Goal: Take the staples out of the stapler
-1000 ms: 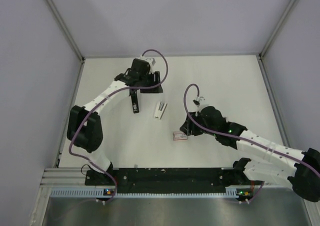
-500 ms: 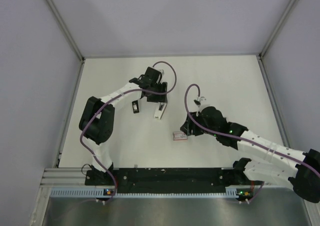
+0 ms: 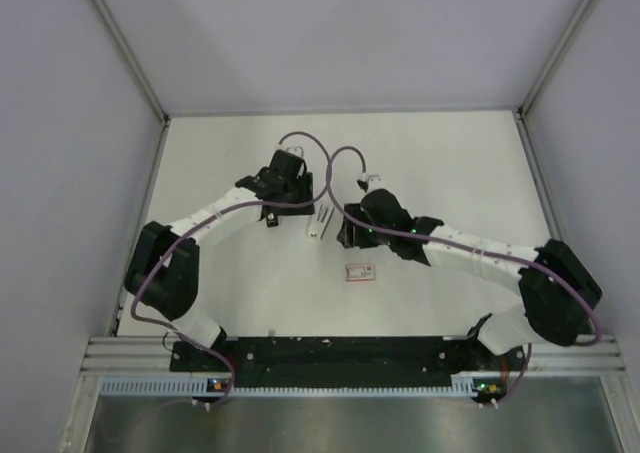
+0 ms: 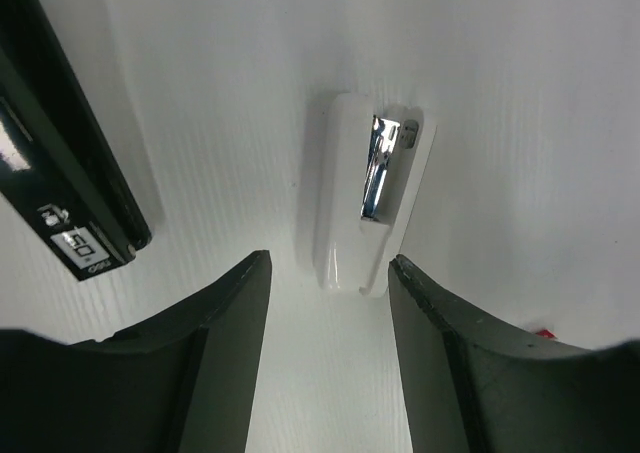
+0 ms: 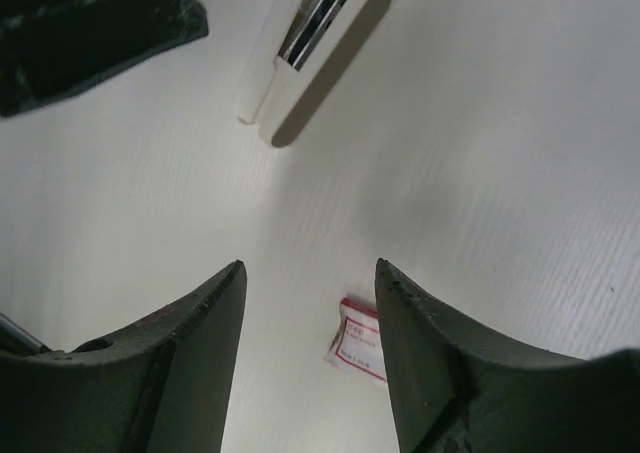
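Observation:
A white stapler [image 3: 319, 221] lies open on the white table between both grippers. A shiny silvery metal strip [image 4: 378, 169] sits in its channel; I cannot tell whether it is the staples or the magazine rail. It also shows in the right wrist view [image 5: 316, 15]. My left gripper [image 3: 297, 202] is open and empty, just short of the stapler's near end [image 4: 352, 235]. My right gripper [image 3: 344, 236] is open and empty, hovering just right of the stapler [image 5: 300, 53].
A long black part with a small label [image 4: 62, 178] lies left of the stapler [image 3: 270, 216]. A small red-and-white box [image 3: 360, 271] lies nearer the bases and shows between the right fingers [image 5: 358, 340]. The left gripper's tip [image 5: 90, 33] is close to the right gripper.
My right arm has swung left from the red-and-white box to the stapler. My left gripper has pulled back a little to the left. The stapler and the black part stayed put.

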